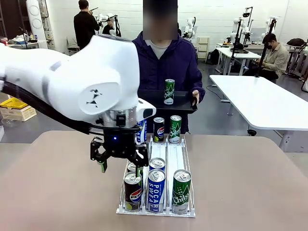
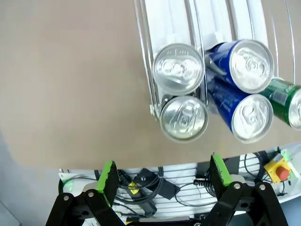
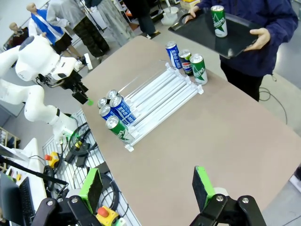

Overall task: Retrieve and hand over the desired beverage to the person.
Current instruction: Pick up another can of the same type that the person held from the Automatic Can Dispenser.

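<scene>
Table point(image 1: 250, 183) carries a 3-lane rack point(image 1: 175, 154); the person point(image 1: 168, 62) stands beyond it with a tray point(image 1: 154, 102). Left end effector point(image 1: 121, 168) is released, above and just robot-side of the front Pepsi can point(image 1: 133, 191), which stands upright. Right end effector point(image 3: 148, 188) is released, well apart. I judge the left arm nearer; which can is wanted is unclear.

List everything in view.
Tan table: one.
White wire can rack: one, mid-table.
Black tray: one, held beyond the far edge.
Green soda cans: three; one on tray, one at each rack end.
Blue Pocari Sweat cans: three; two near end, one far end.
Dark Pepsi cans: two, near and far end.
Silver-topped can: one, behind near Pepsi, label hidden.
Person in dark jacket: one, holding the tray.
Left gripper: open, raised by the near-end cans.
Right gripper: open, high above the table.
</scene>
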Tool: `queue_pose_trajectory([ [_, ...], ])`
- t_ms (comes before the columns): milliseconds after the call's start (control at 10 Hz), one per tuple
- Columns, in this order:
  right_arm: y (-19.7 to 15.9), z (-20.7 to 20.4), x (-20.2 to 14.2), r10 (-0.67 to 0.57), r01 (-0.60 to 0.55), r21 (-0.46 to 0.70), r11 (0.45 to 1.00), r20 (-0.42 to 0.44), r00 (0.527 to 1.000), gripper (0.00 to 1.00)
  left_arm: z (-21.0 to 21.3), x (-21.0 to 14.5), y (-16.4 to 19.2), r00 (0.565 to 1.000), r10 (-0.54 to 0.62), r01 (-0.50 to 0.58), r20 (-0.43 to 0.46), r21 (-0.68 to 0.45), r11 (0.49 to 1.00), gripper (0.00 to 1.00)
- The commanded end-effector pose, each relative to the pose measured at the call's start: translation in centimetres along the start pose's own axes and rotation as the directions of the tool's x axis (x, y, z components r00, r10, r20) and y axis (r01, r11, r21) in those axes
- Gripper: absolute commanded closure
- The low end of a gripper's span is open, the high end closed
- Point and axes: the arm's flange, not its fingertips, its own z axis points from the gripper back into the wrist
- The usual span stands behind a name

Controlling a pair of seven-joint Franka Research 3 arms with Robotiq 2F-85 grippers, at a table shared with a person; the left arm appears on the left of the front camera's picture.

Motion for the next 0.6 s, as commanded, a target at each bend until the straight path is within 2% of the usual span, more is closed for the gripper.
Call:
queue_pose_trajectory([
  [0,-0.1,-0.1,0.1,0.019,-0.019,0.019,1.000,0.029,0.999,0.00,-0.4,0.9,-0.3,0.997,-0.021,0.024,0.069,-0.031,0.999,0.00],
  [200,-0.1,-0.1,0.1,0.019,-0.019,0.019,1.000,0.029,0.999,0.00,-1.6,1.2,0.1,0.996,-0.011,0.021,0.093,-0.108,0.994,0.00],
  [500,-0.1,-0.1,0.1,0.019,-0.019,0.019,1.000,0.029,0.999,0.00,-3.2,1.4,0.1,0.999,0.015,-0.010,0.045,-0.095,0.995,0.00],
])
